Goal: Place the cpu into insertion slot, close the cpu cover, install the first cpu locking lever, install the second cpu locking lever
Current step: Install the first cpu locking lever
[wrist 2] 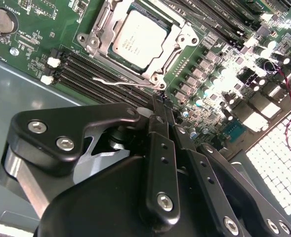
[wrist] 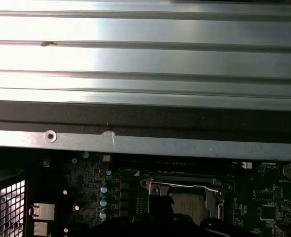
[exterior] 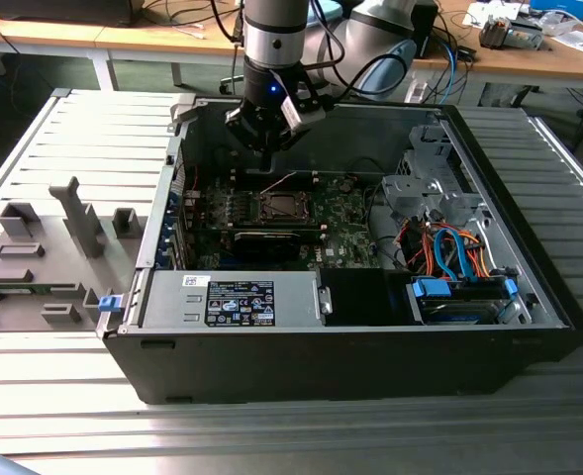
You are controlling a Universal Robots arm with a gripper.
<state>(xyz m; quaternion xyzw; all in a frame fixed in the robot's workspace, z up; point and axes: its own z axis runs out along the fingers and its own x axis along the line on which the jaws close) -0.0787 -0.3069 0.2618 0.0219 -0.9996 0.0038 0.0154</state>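
Hovering over the open computer case [exterior: 529, 287], my gripper [exterior: 270, 150] hangs above the green board [exterior: 345, 213], near the case's back wall in the exterior view. In the second wrist view its fingers [wrist 2: 161, 148] are pressed together with nothing between them. The chip [wrist 2: 140, 39] sits in its socket [wrist 2: 98, 32], silver top showing, and the cover frame [wrist 2: 177, 47] lies flat around it. One thin wire lever [wrist 2: 116, 82] runs just beside the socket, next to the memory slots [wrist 2: 93, 71]. I cannot tell whether that lever is latched.
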